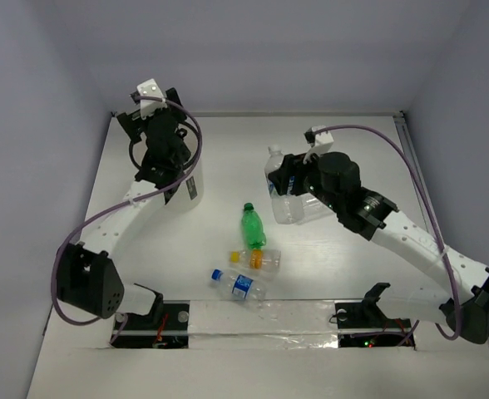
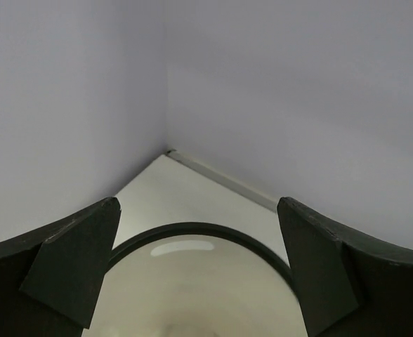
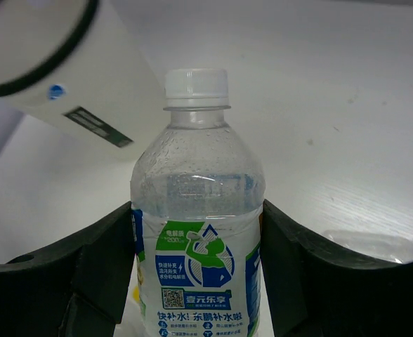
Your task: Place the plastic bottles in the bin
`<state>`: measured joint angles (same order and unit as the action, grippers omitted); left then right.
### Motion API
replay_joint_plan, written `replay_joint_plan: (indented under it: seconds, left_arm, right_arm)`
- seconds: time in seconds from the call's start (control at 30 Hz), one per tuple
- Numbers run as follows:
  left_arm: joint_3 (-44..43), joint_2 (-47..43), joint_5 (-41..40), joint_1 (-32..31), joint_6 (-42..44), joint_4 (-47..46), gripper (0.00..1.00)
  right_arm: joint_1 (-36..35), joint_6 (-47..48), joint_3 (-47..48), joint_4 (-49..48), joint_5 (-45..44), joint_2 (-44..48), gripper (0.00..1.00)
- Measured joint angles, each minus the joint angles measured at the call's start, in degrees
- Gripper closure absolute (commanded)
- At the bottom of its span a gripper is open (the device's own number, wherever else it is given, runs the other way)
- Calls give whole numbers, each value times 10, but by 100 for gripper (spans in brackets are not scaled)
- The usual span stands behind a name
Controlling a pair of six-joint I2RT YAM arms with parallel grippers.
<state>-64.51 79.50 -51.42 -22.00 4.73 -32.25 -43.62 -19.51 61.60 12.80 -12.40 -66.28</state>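
While your left gripper (image 2: 198, 235) hangs over the bin (image 1: 191, 187) at the far left of the table (image 1: 228, 141), its two dark fingers (image 2: 73, 263) stand spread wide with nothing between them. The left wrist view looks down past them onto the black rim curving below. Your right gripper (image 3: 197, 232) is closed on a blue-labelled bottle (image 3: 196, 175), with one finger pressed against each side of the label and the white cap pointing up. Whether its base touches the table you cannot tell from these views. From above, that bottle sits right of centre, well apart from the bin, and the right wrist view shows the bin's white wall, black rim and small dark label off beyond it. A plain clear bottle (image 1: 293, 209) lies on the table just beside the held one, partly under your right arm. Nearer the arm bases, the green bottle (image 1: 253, 224) lies with its cap toward the far wall. Just beside its base the orange-labelled bottle (image 1: 259, 259) lies crosswise with its yellow cap to the left. A second blue-labelled bottle (image 1: 239, 286) lies closest to the near edge, its blue cap pointing left. All three rest between the two arms.
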Motion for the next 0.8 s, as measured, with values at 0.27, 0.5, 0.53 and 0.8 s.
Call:
replay_joint_plan:
  seconds: [0.27, 0.5, 0.53, 0.8]
  left_arm:
    - [-81, -125, 123, 0, -126, 167, 18]
    - [-37, -293, 250, 0, -229, 285, 24]
    - [-24, -311, 262, 0, -237, 298, 24]
    - [37, -403, 338, 0, -267, 382, 24]
  right_arm:
    - [-9, -35, 65, -169, 127, -42, 39]
    - [-34, -57, 193, -320, 163, -183, 39]
    - [-37, -58, 210, -336, 163, -204, 39]
    - [-54, -44, 416, -413, 144, -420, 38]
